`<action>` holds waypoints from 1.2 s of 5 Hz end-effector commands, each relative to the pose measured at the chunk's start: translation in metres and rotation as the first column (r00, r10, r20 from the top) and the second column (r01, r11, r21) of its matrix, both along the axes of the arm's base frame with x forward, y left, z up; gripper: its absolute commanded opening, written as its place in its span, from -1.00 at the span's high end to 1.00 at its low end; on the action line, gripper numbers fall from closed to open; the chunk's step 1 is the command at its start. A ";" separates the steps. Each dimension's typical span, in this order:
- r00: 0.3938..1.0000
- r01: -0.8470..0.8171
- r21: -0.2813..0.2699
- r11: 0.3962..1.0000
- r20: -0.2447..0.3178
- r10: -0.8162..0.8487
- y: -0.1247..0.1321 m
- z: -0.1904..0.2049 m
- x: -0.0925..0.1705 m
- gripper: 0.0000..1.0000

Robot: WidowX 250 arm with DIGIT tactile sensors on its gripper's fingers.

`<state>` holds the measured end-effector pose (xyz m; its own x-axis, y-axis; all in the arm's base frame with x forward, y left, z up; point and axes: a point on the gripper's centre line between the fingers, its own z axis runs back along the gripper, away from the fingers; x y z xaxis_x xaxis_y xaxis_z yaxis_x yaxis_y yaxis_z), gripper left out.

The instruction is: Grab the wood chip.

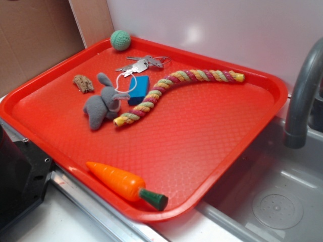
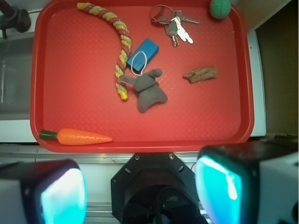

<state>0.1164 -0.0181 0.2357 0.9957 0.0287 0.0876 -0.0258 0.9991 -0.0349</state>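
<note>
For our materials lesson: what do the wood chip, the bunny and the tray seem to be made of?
Wood chip: rough, matte bark-like wood with ragged edges. Bunny: soft grey plush, fuzzy surface. Tray: probably moulded red plastic, with a fine pebbled texture and slight sheen.

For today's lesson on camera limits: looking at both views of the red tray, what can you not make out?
- Tool: wrist view shows only the blurred pads; the bottom edge cuts their tips, though the gripper is clearly open. Exterior view misses it.
- Wood chip: small in both views; underside hidden.
- Faucet: cut off by the right edge, exterior view.
- Keys: too small to count surely.
- Bunny: face not shown.
</note>
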 end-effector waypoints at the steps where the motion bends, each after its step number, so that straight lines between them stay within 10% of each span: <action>1: 1.000 0.000 0.000 1.000 0.000 0.000 0.000 0.000 0.000 -1.00; 3: 0.877 -0.481 -0.035 0.876 -0.045 0.479 0.058 -0.075 0.060 -1.00; 5: 0.576 -0.816 -0.041 0.577 0.034 0.817 0.117 -0.132 0.097 -1.00; 6: 0.579 -0.815 -0.021 0.579 0.011 0.816 0.124 -0.158 0.094 -1.00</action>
<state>0.2171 0.0949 0.0681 0.5602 0.8256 0.0681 -0.8252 0.5634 -0.0414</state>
